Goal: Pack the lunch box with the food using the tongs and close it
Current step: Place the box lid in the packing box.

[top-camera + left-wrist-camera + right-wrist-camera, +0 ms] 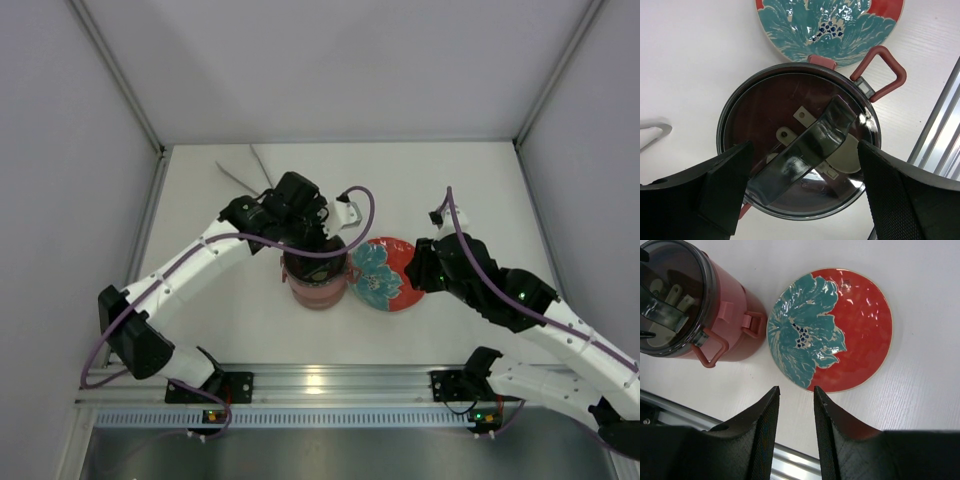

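The lunch box [317,288] stands as a stacked dusty-pink pot near the table's middle, with its maroon lid [765,115] on top. A dark strap handle [807,145] runs across the lid. My left gripper [802,187] hangs open just above the lid, one finger on each side of the strap, holding nothing. My right gripper [796,390] is open and empty above the plate's right edge, to the right of the lunch box [727,305]. The silvery tongs [245,172] lie on the table behind the left arm; the tongs [652,131] show at the left wrist view's edge. No food is in view.
A red plate with a teal flower [386,272] lies right beside the lunch box, between it and the right gripper [422,272]. The metal rail [330,382] runs along the near edge. Grey walls close off the left, back and right.
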### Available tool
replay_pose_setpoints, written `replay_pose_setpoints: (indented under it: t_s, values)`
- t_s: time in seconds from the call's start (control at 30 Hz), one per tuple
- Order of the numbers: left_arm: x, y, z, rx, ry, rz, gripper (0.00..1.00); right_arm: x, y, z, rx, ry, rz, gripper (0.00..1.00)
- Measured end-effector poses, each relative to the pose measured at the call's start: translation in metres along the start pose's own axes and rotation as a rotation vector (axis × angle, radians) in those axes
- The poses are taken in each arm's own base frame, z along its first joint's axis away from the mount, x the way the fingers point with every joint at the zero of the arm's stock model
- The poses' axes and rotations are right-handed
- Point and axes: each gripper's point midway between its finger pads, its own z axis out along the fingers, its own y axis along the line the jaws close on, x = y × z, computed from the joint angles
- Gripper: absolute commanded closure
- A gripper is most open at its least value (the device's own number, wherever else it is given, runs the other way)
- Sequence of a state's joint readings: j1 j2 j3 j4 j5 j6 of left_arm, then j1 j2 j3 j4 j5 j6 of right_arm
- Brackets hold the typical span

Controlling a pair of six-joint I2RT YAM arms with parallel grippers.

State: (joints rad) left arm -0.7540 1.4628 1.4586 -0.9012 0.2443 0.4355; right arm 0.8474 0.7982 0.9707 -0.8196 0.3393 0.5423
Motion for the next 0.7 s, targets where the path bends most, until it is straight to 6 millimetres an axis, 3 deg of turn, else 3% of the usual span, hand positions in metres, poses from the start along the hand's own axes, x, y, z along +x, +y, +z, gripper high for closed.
replay_pose_setpoints:
  t_s: [0.7]
  values:
    - [-0.0012,0.0039,0.0010,-0.014,0.021,-0.033,0.18,0.0001,-0.0001,0.0000,0.000,0.000,0.000,0.67]
